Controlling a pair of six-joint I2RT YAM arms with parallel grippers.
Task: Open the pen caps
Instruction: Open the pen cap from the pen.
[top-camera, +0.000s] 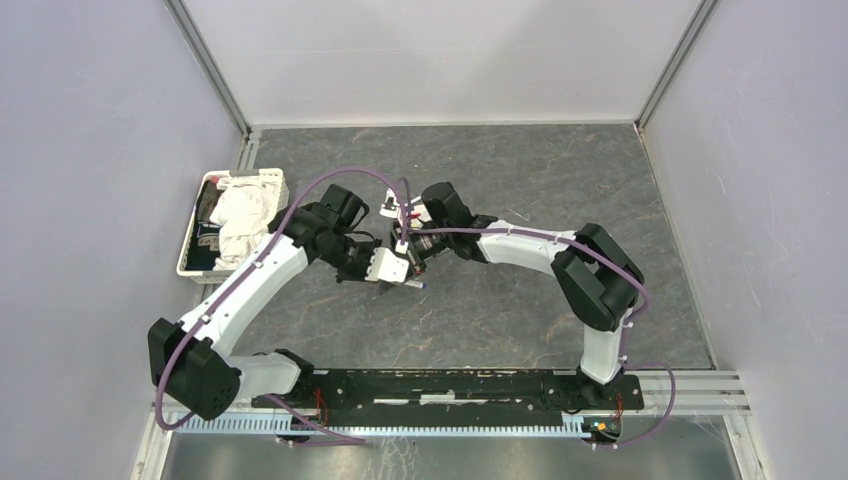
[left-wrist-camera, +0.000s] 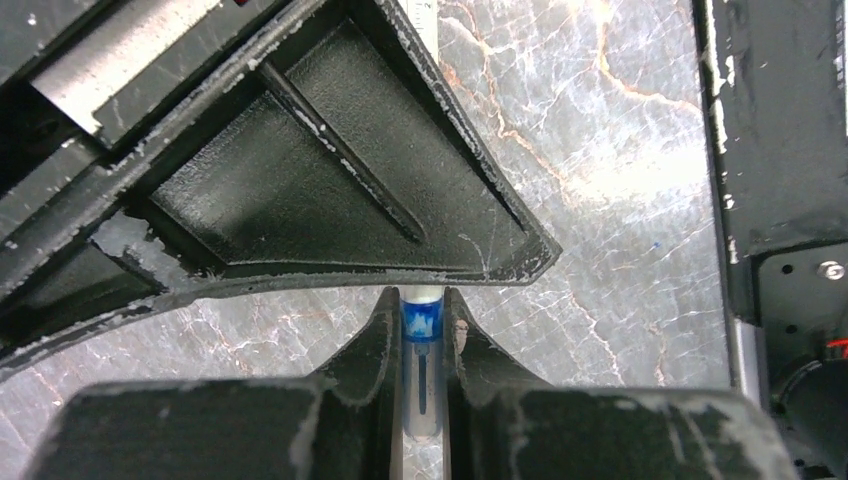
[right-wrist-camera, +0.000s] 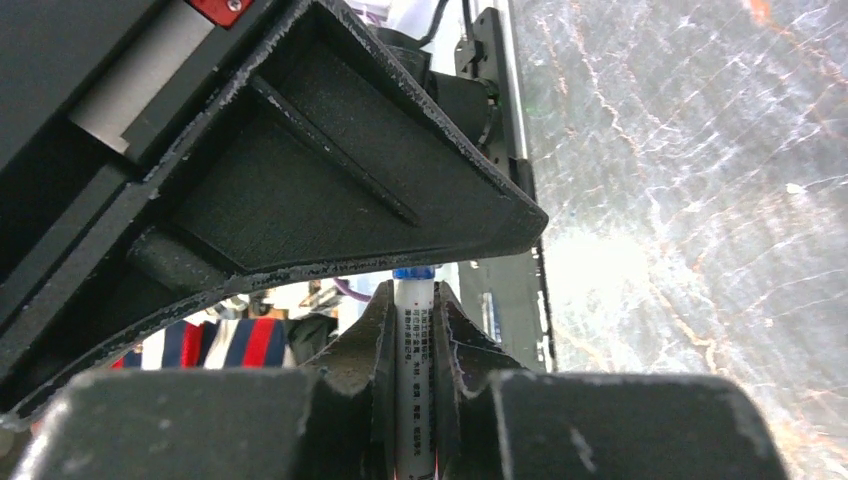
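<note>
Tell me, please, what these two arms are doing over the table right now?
Both arms meet above the middle of the grey stone-patterned table. The left pincer is closed on a thin white marker pen with a blue band. The right pincer grips a white printed barrel with a blue end, probably the same pen. They look set to pull it open.

From above and behind the arm bases, looking steeply down, far enough to take in the whole bench. From each wrist, close behind the left end effector and right end effector, facing the bench. Shared by both wrist views: one pen.
</note>
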